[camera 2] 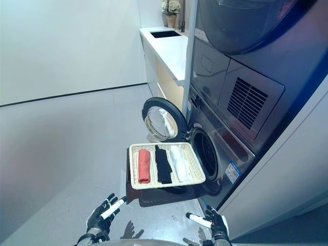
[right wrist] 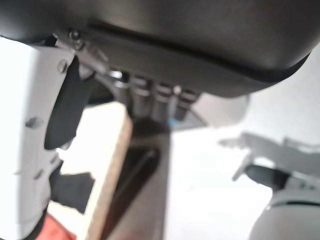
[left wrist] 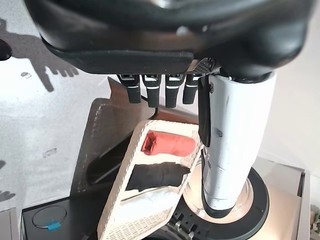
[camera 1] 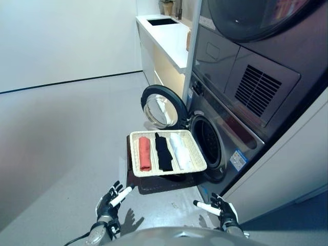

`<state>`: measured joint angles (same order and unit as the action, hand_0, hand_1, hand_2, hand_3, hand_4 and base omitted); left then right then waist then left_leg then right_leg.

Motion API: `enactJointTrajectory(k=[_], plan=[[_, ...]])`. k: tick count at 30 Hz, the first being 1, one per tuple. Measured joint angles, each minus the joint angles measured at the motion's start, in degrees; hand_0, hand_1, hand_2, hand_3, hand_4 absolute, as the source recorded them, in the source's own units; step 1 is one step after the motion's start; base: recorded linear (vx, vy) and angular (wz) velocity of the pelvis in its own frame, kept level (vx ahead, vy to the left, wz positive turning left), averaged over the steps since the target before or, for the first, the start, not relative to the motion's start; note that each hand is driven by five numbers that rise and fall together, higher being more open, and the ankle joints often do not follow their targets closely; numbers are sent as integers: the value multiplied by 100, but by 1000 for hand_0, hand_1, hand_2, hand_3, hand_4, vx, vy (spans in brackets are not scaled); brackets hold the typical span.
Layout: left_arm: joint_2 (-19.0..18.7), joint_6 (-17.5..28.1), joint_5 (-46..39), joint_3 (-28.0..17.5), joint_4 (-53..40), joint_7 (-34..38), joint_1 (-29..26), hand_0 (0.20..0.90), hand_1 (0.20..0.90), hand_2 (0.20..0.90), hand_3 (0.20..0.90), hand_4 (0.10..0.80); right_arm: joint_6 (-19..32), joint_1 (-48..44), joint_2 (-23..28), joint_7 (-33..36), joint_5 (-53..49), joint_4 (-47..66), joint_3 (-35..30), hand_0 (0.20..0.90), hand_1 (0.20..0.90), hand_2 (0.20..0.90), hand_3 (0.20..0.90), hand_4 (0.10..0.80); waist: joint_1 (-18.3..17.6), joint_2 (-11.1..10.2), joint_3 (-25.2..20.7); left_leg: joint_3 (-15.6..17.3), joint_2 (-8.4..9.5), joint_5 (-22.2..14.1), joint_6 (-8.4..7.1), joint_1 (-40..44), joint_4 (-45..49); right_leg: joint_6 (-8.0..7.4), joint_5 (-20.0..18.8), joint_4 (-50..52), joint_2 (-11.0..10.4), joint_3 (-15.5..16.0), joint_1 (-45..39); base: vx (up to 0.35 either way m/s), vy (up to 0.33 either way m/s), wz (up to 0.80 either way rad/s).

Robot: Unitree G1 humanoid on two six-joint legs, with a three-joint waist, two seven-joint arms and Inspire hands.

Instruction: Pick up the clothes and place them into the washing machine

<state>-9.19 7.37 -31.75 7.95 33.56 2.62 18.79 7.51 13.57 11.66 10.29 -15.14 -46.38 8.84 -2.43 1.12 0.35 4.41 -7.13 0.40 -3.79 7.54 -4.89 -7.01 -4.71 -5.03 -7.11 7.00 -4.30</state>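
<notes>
Laundry room: rolled clothes [camera 1: 163,152] in tray [camera 1: 197,151], long axes roughly parallel to washing machine's front; left hand [camera 1: 108,204], right hand [camera 1: 224,210] empty, fingers relaxed.

A pale grey floor [camera 1: 66,143] meets a plain white wall [camera 1: 61,36] along a dark baseboard line. A white counter [camera 1: 166,33] with a dark recessed opening runs along the far side, cabinets beneath it.

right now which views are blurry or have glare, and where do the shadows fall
Right wrist view: soft all over, the right hand and basket edge smeared. Left wrist view: sharp, the left hand casting a finger-shaped shadow on the floor. Left eye view: clear, hand shadows on the floor, a bright reflection in the washing machine door glass.
</notes>
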Motion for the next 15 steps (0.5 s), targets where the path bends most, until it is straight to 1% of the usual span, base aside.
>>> enactJointTrajectory(k=[11,15], plan=[[0,0,3,1,0,-1,-2,900,900,900,900,800,0,-2,1,-2,0,0,-12,900,900,900,900,800,-11,9,63,2,8,-3,4,-6,1,8,6,10,-7,-10,6,0,0,0],[-7,0,12,5,0,-3,-28,900,900,900,900,800,0,-24,7,-2,0,0,-56,900,900,900,900,800,-15,16,149,1,14,-5,10,-14,1,10,7,29,-15,-12,4,0,0,0]])
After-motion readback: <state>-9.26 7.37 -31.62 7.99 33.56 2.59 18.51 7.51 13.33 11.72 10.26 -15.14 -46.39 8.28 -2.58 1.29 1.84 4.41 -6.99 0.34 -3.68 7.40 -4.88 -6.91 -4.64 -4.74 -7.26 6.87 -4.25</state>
